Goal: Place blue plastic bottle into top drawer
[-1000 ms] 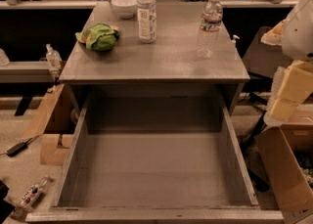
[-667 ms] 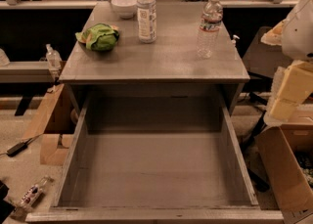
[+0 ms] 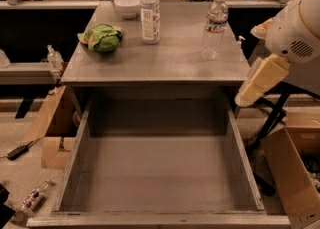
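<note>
The blue plastic bottle, clear with a white cap and a tall white label, stands upright at the back of the grey cabinet top. The top drawer is pulled wide open below it, and nothing lies in it. My gripper is in view. Its white body and cream fingers show, at the right edge beside the cabinet's right front corner, apart from the bottle.
A ribbed clear bottle stands at the back right of the top. A green bag and a white bowl sit at the back left. Cardboard boxes stand on the floor at the right and left.
My gripper's cream finger has shifted left, closer to the cabinet's right front corner. The bottles and the drawer have not moved.
</note>
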You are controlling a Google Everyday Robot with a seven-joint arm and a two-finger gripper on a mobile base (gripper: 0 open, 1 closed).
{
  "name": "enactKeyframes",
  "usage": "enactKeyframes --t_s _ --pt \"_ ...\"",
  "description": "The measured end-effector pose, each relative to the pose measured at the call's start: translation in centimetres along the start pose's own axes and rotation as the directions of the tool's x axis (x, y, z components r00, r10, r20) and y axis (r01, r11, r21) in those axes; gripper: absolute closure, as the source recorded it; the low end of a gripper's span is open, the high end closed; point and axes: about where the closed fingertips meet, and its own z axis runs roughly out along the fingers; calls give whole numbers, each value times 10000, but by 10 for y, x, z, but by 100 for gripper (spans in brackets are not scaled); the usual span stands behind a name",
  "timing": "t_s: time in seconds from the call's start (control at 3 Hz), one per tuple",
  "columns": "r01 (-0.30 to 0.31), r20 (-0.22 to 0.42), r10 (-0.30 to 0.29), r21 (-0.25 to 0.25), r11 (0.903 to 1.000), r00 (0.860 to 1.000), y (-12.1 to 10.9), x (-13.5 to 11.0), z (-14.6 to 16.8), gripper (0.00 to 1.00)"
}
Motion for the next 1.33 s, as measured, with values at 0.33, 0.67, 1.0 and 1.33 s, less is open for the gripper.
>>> enactKeyframes --t_s 0.33,0.67,1.0,1.33 --pt "-1315 1636 1246 321 9908 9786 -27 -18 32 0" --pt "-2537 2993 2204 770 9642 9283 -55 -39 52 0" --pt "-3133 4096 2353 1343 9401 8814 -72 -66 59 0" --pt "-3580 4895 2136 2226 9068 8455 -91 -85 50 0"
